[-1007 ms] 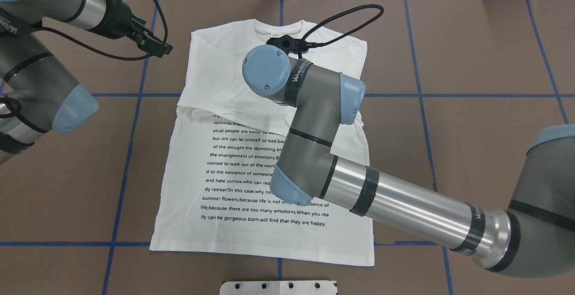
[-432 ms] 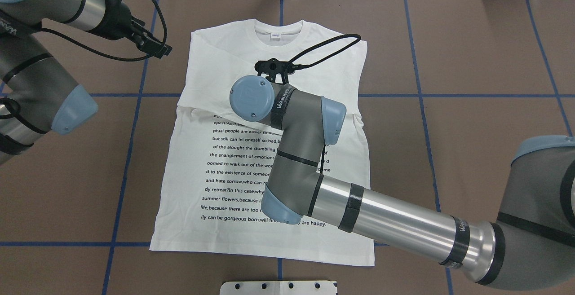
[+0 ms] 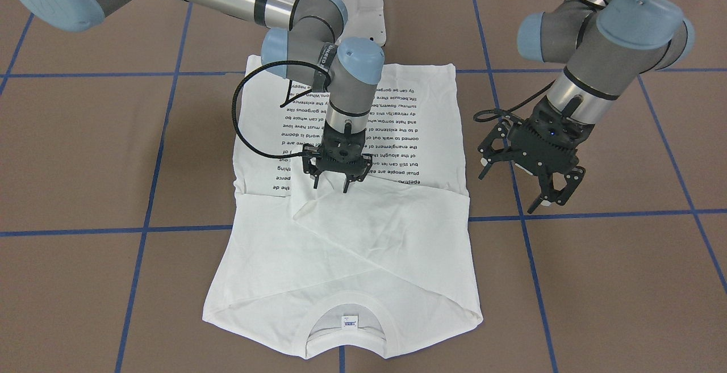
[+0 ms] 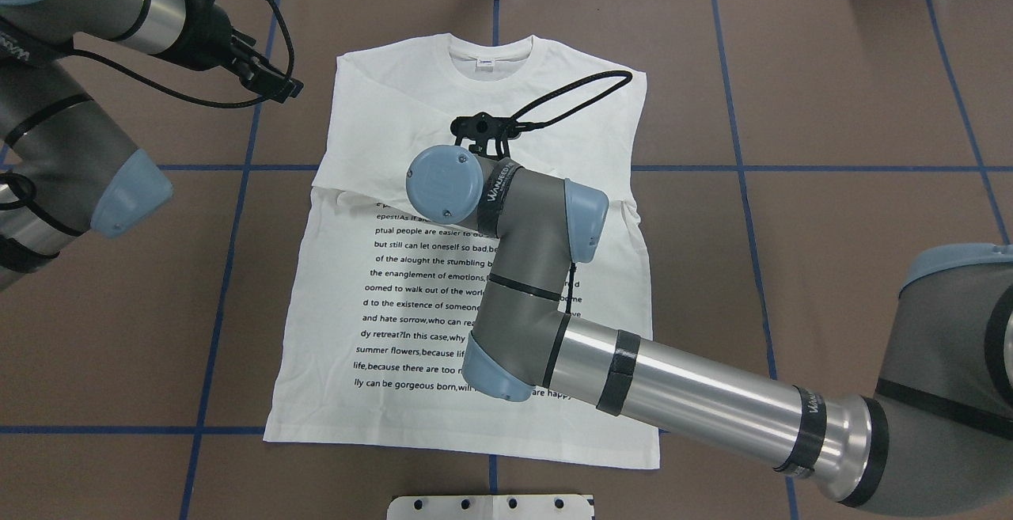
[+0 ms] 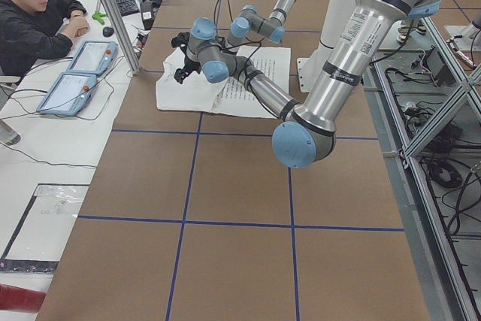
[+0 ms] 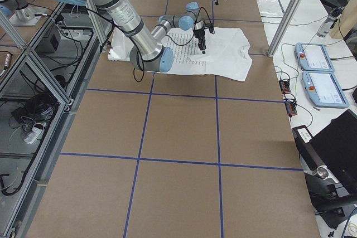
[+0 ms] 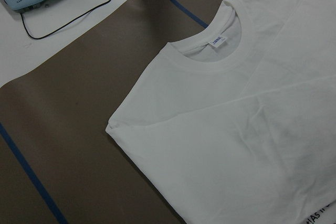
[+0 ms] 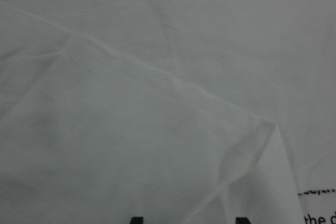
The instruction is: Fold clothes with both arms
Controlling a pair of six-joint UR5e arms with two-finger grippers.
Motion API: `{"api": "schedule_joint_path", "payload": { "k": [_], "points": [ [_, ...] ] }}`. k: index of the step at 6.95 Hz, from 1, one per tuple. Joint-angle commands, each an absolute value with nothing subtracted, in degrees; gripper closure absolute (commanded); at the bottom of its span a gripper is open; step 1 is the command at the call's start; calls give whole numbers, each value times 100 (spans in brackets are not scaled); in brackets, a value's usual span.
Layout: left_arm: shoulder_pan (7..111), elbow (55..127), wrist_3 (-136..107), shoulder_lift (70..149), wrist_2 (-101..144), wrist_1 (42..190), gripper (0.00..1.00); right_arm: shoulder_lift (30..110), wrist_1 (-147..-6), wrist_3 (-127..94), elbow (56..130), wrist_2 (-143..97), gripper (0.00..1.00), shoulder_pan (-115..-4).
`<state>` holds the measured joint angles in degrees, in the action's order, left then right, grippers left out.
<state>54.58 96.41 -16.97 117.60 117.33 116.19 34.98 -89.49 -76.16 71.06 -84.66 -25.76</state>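
Our right hand point(image 3: 331, 184) hangs released in the middle of the front-facing view, its 2 fingers spread at or just above the end of a sleeve point(image 3: 369, 214) folded across the T-shirt point(image 3: 284, 259), holding nothing. We judge it is placed there to settle that fold. The left hand point(image 3: 519, 188), also spread and empty, hovers at the right, just beside the shirt's side edge and off the cloth. The shirt lies flat on the bench point(image 3: 85, 151), print up, collar point(image 3: 346, 310) at the lower edge. Bare bench shows on all 4 sides, room for the next fold.
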Motion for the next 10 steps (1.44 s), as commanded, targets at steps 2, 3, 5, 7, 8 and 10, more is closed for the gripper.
{"api": "schedule_joint_path", "payload": {
  "k": [2, 3, 5, 7, 8, 10],
  "points": [
    [5458, 9642, -1696, 11751, 11733, 11619, 0, 3533, -8965, -7463, 7066, -8385, 52, -2584],
    [5458, 9642, -1696, 11760, 11733, 11619, 0, 3585, -8965, -7436, 7066, -8393, 52, -2584],
    [5458, 9642, -1696, 11742, 11733, 11619, 0, 3577, -9000, -7436, 7066, -8394, 97, -2584],
    [5458, 9642, -1705, 11742, 11725, 11619, 0, 3577, -9009, -7436, 7119, -8402, 100, -2619],
    [5449, 9642, -1705, 11725, 11725, 11619, 0, 3612, -9131, -7427, 7206, -8428, 100, -2697],
    [5449, 9633, -1714, 11707, 11725, 11724, 0, 4485, -9534, -7121, 8447, -8455, 100, -2795]
  ]
}}
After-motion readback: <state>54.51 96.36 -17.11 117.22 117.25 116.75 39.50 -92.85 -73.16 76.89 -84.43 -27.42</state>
